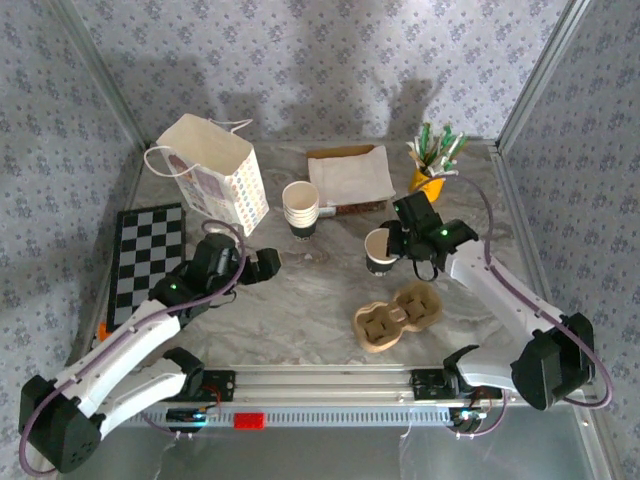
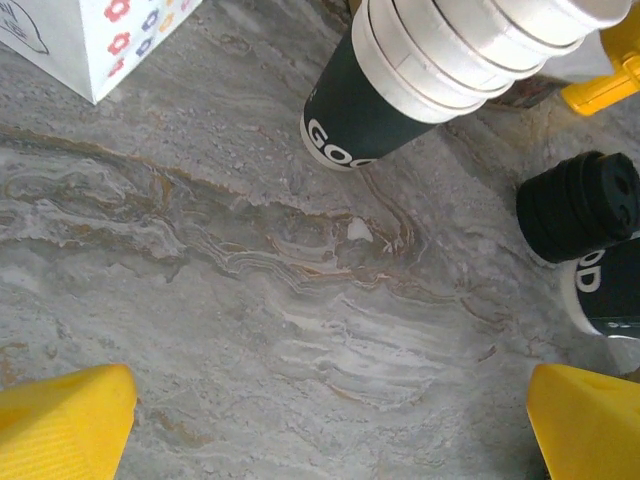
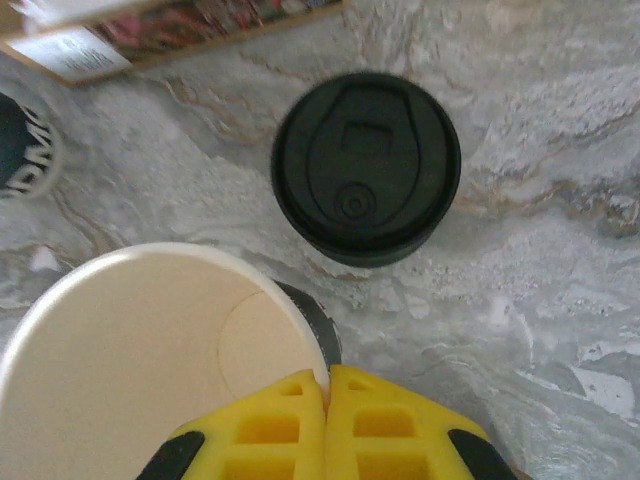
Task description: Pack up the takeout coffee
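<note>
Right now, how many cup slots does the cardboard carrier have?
2. One slot at the left end of the carrier, the other at its right end; both empty, none hidden.

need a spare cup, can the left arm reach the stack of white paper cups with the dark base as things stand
Probably yes: the left gripper is open, close to the stack of white paper cups, with bare marble table between them and nothing in the way.

White arms (image 1: 125, 348), black joints (image 1: 545, 368), yellow fingers (image 3: 385, 425)
</note>
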Tool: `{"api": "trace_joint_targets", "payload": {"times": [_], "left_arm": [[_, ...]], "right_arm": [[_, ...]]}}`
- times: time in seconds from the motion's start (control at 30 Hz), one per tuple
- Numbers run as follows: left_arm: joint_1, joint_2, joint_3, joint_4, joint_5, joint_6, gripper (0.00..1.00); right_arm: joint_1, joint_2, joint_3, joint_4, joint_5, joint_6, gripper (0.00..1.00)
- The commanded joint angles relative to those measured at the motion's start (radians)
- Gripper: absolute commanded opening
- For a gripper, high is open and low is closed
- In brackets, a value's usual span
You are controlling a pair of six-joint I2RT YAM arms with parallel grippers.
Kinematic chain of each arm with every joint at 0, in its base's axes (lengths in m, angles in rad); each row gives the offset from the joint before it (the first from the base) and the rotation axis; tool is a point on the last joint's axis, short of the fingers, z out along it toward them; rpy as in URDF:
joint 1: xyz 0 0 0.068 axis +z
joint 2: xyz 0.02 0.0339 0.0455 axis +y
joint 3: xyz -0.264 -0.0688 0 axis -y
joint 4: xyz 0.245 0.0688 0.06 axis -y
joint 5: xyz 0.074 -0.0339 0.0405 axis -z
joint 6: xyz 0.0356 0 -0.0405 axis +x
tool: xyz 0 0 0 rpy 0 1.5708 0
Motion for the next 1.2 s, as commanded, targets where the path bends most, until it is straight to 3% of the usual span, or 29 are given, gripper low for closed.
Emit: {"api": "trace_joint_targets", "payload": {"times": [0.0, 0.47, 0.7, 0.9, 1.17], "left_arm": [[-0.024, 0.019, 0.033, 0.036, -0.031, -0.013, 1.00], [-0.044, 0.082, 0.060, 0.046, -0.053, -0.004, 1.00], [-0.047, 0.094, 0.070, 0.046, -0.054, -0.002, 1.00], [-0.047, 0.092, 0.090, 0.032, -0.052, 0.006, 1.00], [-0.047, 0.098, 0.117, 0.032, -0.056, 0.013, 1.00]], "right_arm": [[-0.008, -0.019, -0.040, 0.070, -0.026, -0.001, 0.06], [-0.053, -0.043, -0.136, 0.104, -0.034, 0.040, 0.11], [-0.054, -0.062, -0.108, 0.069, -0.036, 0.045, 0.35], [-0.070, -0.068, 0.005, -0.068, -0.018, 0.057, 0.52], [-0.105, 0.135, 0.200, -0.173, -0.007, 0.009, 0.73]]}}
